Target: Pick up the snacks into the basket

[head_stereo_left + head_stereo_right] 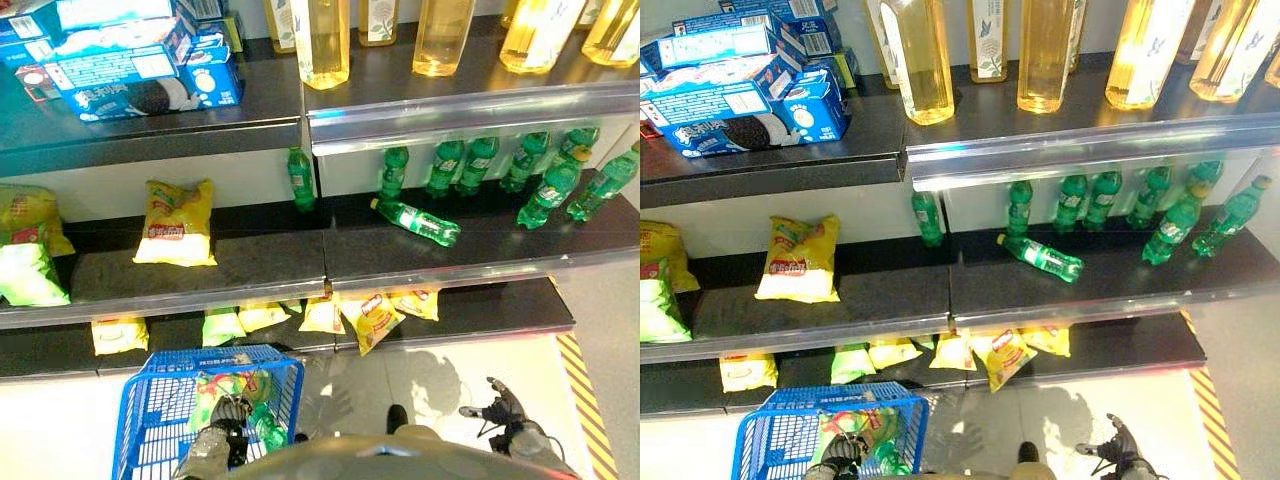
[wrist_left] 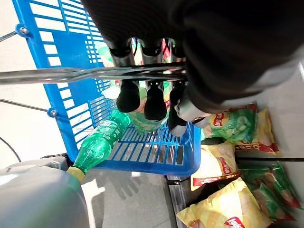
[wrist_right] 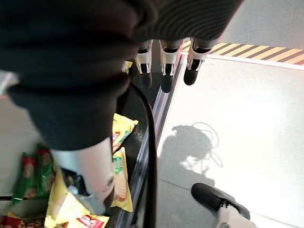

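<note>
The blue plastic slatted basket is cut off at the bottom edge of the eye views. Inside it, the green snack bag is partly covered by the left hand. The pale green bag on the middle shelf runs past the edge.

A: Basket blue, slatted. Chip bags yellow with red patches, several green.
B: Bottles green; upper bottles pale amber. Boxes blue and white. Floor tape yellow-black striped.
</note>
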You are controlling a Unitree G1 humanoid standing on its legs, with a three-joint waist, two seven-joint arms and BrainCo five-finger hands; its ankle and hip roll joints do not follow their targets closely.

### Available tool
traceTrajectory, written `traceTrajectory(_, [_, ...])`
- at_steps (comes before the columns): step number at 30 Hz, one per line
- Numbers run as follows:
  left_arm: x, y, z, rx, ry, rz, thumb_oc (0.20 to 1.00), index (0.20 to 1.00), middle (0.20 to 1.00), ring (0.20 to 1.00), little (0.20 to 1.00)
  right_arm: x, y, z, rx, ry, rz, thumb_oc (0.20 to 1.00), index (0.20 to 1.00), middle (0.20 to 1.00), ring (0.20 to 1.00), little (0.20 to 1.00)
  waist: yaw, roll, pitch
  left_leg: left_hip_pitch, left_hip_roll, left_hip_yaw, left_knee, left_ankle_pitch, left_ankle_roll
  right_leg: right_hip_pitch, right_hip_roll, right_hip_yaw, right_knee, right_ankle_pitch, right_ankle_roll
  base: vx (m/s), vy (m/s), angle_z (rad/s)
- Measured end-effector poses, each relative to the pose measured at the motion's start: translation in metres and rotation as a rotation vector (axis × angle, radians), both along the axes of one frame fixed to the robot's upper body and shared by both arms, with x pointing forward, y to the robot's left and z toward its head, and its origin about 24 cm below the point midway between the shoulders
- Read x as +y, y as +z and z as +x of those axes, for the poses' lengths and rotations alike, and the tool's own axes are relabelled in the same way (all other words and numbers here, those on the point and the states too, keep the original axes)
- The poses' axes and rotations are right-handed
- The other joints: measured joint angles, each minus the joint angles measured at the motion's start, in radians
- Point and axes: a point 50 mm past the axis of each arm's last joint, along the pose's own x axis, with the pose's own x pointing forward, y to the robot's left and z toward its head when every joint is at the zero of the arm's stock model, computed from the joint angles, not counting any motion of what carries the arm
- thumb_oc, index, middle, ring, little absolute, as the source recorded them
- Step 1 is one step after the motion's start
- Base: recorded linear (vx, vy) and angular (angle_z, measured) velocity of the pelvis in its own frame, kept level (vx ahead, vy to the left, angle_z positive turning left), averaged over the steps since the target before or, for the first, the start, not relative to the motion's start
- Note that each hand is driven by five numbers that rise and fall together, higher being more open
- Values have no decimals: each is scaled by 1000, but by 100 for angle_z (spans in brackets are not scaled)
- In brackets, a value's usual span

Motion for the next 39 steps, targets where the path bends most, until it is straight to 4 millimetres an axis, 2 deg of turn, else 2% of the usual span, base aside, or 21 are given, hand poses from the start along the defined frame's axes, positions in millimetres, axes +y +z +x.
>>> traceTrajectory(5, [14,5,5,-22,-7,36,200,200,200,200,200,8,5,21,-77,-5,36,1000,1000,1000,1000,1000,4,-77,27,-29,-53,72,44,-17,28,-99,-29,109,72,23,18,-276,118,-57])
traceTrajectory(7, [24,10,13,-49,-10,63,200,200,200,200,200,18,8,38,-118,15,57,1000,1000,1000,1000,1000,20,-108,37,-97,-72,119,79,-20,62,-155,-50,176,30,65,60,-295,110,-91])
traceTrajectory(9, [24,15,27,-92,-7,63,200,200,200,200,200,25,4,35,-100,11,76,1000,1000,1000,1000,1000,28,-83,57,-120,-24,152,70,1,65,-215,-23,128,209,-33,61,-301,18,-37])
traceTrajectory(10, [26,17,28,-100,-12,65,200,200,200,200,200,31,-1,30,-72,26,87,1000,1000,1000,1000,1000,46,-79,59,-128,6,178,71,14,59,-216,-7,84,427,-137,70,-306,-151,-16])
traceTrajectory(11, [29,18,27,-102,-14,72,200,200,200,200,200,37,-4,23,-50,41,100,1000,1000,1000,1000,1000,76,-83,55,-114,23,177,75,16,57,-191,16,111,646,-219,70,-220,-151,-12])
traceTrajectory(13, [34,19,27,-100,-14,85,200,200,200,200,200,40,-6,21,-46,45,109,1000,1000,1000,1000,1000,105,-95,49,-134,26,166,94,20,48,-83,29,157,695,-264,112,-218,-175,3])
traceTrajectory(14, [35,19,27,-100,-14,90,200,200,200,200,200,40,-6,20,-42,44,108,1000,1000,1000,1000,1000,111,-102,45,-146,23,165,97,25,40,-37,22,162,637,-258,122,-361,-264,-5])
traceTrajectory(15, [39,20,26,-99,2,96,200,200,200,200,200,41,-3,30,-66,51,111,1000,1000,1000,1000,1000,136,-110,48,-183,20,168,136,27,37,35,24,175,508,-320,130,-498,-312,-33])
traceTrajectory(16, [41,22,31,-118,19,100,200,200,200,200,200,46,-2,36,-89,63,123,1000,1000,1000,1000,1000,155,-134,41,-226,14,160,186,26,38,97,22,174,331,-353,82,-400,-246,-41])
traceTrajectory(18, [41,24,34,-138,33,99,200,200,200,200,200,52,2,48,-113,100,129,1000,1000,1000,1000,1000,183,-123,47,-262,26,136,218,25,37,141,33,132,197,-369,46,-365,-245,-31])
traceTrajectory(19, [37,22,34,-133,34,92,200,200,200,200,200,52,3,52,-118,107,126,1000,1000,1000,1000,1000,183,-104,54,-286,45,117,244,33,36,154,65,116,160,-365,-45,-589,-439,-2])
traceTrajectory(22, [27,20,33,-155,53,68,200,200,200,200,200,43,2,40,-101,110,105,1000,1000,1000,1000,1000,188,-44,73,-294,123,58,211,125,-65,124,152,86,210,-363,-105,-338,-257,26])
traceTrajectory(23, [27,20,33,-158,56,71,200,200,200,200,200,41,1,34,-87,108,100,1000,1000,1000,1000,1000,187,-41,75,-301,131,54,199,157,-87,116,166,79,223,-362,-116,-302,-214,54])
traceTrajectory(27, [34,22,33,-154,51,96,200,200,200,200,200,19,0,15,-28,89,40,1000,1000,1000,1000,1000,183,-19,116,-320,133,68,123,382,-95,59,198,23,322,-378,-188,-293,-151,60])
traceTrajectory(28, [36,20,28,-140,56,99,200,200,200,200,200,19,0,12,-23,89,40,1000,1000,1000,1000,1000,185,-30,111,-320,127,82,127,390,-84,49,190,13,334,-373,-195,-317,-104,25])
traceTrajectory(29, [38,19,23,-124,71,100,200,200,200,200,200,21,0,15,-31,90,46,1000,1000,1000,1000,1000,180,-51,115,-322,106,114,141,348,-114,48,167,-8,331,-374,-202,-358,-83,11])
traceTrajectory(30, [41,19,21,-117,71,102,200,200,200,200,200,25,-3,11,-20,91,58,1000,1000,1000,1000,1000,186,-81,101,-301,56,113,200,257,-107,34,138,-24,321,-342,-198,-360,-83,16])
traceTrajectory(31, [41,19,21,-112,70,103,200,200,200,200,200,27,-4,10,-13,96,63,1000,1000,1000,1000,1000,183,-100,94,-307,22,105,295,195,-96,34,117,-52,293,-319,-194,-247,-12,24])
traceTrajectory(32, [42,17,20,-98,80,102,200,200,200,200,200,31,-5,11,-18,97,73,1000,1000,1000,1000,1000,162,-125,82,-318,-27,84,404,90,-51,43,99,-86,226,-276,-191,-76,20,45])
traceTrajectory(35, [38,16,22,-83,85,92,200,200,200,200,200,29,-2,17,-36,88,69,1000,1000,1000,1000,1000,122,-133,83,-225,-45,54,398,-6,-50,43,100,-113,159,-213,-195,-53,58,29])
traceTrajectory(39, [35,9,9,-20,101,77,200,200,200,200,200,28,-2,16,-44,60,73,1000,1000,1000,1000,1000,81,-118,77,-111,-18,59,278,-52,-51,65,100,-135,120,-191,-178,-64,156,24])
